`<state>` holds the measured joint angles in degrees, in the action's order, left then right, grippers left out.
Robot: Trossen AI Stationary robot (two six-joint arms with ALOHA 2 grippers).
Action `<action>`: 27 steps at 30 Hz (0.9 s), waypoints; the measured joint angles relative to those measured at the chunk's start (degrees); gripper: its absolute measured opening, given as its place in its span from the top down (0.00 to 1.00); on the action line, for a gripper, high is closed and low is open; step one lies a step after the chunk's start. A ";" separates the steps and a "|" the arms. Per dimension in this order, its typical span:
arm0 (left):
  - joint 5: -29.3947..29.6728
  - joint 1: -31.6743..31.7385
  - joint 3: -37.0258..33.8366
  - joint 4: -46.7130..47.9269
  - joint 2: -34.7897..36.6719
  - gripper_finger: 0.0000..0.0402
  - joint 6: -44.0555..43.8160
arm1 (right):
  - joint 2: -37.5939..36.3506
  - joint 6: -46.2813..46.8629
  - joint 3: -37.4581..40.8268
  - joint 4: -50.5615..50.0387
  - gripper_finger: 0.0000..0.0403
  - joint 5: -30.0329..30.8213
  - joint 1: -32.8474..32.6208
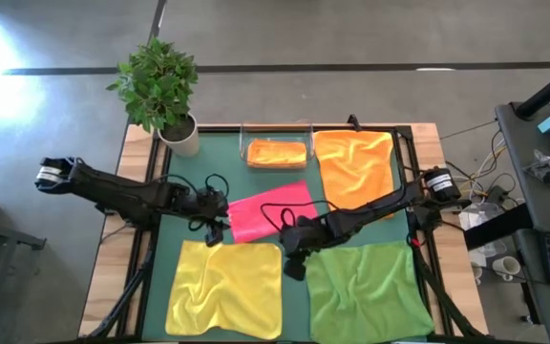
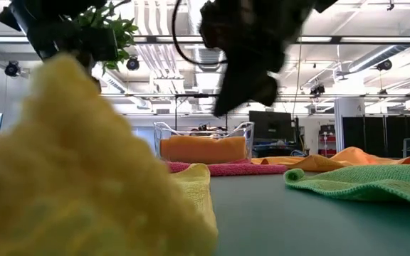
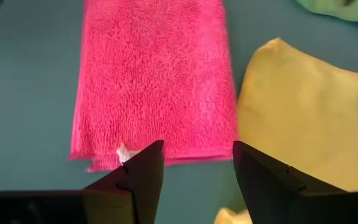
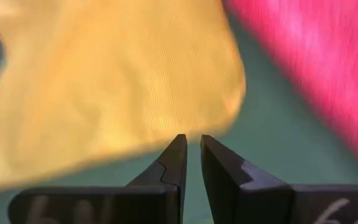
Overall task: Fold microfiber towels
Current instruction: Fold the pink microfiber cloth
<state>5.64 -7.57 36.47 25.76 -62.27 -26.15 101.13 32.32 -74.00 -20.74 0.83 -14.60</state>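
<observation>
Yellow towel (image 1: 225, 289): spread flat though rumpled at about 7 o'clock on the mat, nearest the front edge; probably laid open so its corners can be reached for a fold.
Green towel (image 1: 369, 291): spread at about 5 o'clock, just beside the yellow one, likewise unfolded and waiting.
Right gripper (image 1: 294, 268): low over the gap between the yellow and green towels; fingers nearly together with only a slim gap and nothing between them, pointing at the yellow towel's near corner, which suggests it is lining up to pinch that corner.
Left gripper (image 1: 215, 232): at the pink towel's short end; fingers part open and empty, straddling that edge, apparently placed to take it or having just let it go; I cannot tell which.
Pink towel (image 1: 273, 210): mat centre, already a narrow folded strip lying at a slant.
Orange towel (image 1: 354, 164): open and wrinkled at about 1 o'clock, well apart from both grippers.
Clear tray (image 1: 276, 151): at 12 o'clock, holding a second orange towel that looks folded small, so likely the drop-off for finished ones.
Potted plant (image 1: 161, 91): at the far left corner, out of the work.
</observation>
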 joint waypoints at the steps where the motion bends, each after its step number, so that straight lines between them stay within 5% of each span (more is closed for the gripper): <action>1: 0.04 -0.02 0.00 -0.04 -0.71 0.56 0.00 | 0.11 -1.20 -0.02 2.97 0.91 1.54 0.03; 7: -3.17 -0.02 0.15 1.98 -3.03 0.56 -0.31 | 0.57 -12.09 -0.31 17.06 0.91 5.78 1.49; 15: -5.82 -0.11 2.27 13.54 0.10 0.56 -0.38 | 0.73 -14.06 -2.07 16.96 0.89 4.75 2.69; 27: -6.07 -0.04 2.98 23.42 8.97 0.56 0.32 | 4.57 -21.70 -7.34 17.15 0.63 5.16 3.66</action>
<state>-0.43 -7.62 39.45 49.18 -53.31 -25.83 105.71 10.61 -81.34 -3.60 5.99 -10.94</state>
